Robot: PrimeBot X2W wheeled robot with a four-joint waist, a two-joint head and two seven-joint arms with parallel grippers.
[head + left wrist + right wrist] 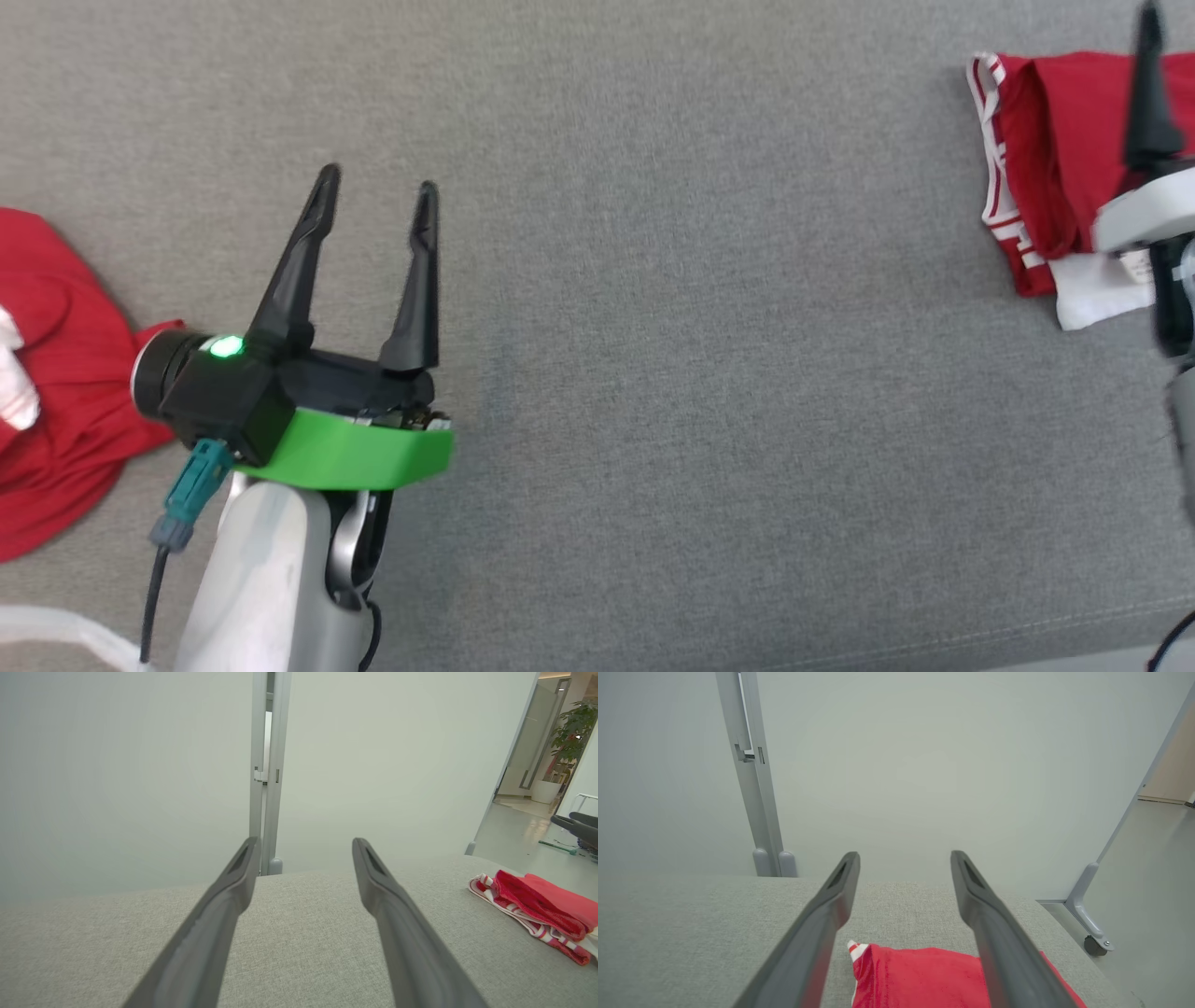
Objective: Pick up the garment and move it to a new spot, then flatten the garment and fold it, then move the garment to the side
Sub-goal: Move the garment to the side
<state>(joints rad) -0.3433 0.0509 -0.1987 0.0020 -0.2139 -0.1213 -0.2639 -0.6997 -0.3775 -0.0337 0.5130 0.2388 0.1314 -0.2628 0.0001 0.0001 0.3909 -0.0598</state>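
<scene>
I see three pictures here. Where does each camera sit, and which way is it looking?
Head view: on the head, looking down at the grey fabric surface; the left hand shows, open.
Left wrist view: on the left wrist, looking along its fingers toward a white wall.
Right wrist view: on the right wrist, looking along the right hand, open, over the folded red garment.
Shared: all three show that folded garment.

Surface (709,373) is coarse matt grey woven cloth, garment (1050,159) soft red fabric with white trim, fingers (297,271) matt dark plastic, wrist collar (355,457) smooth green plastic.
</scene>
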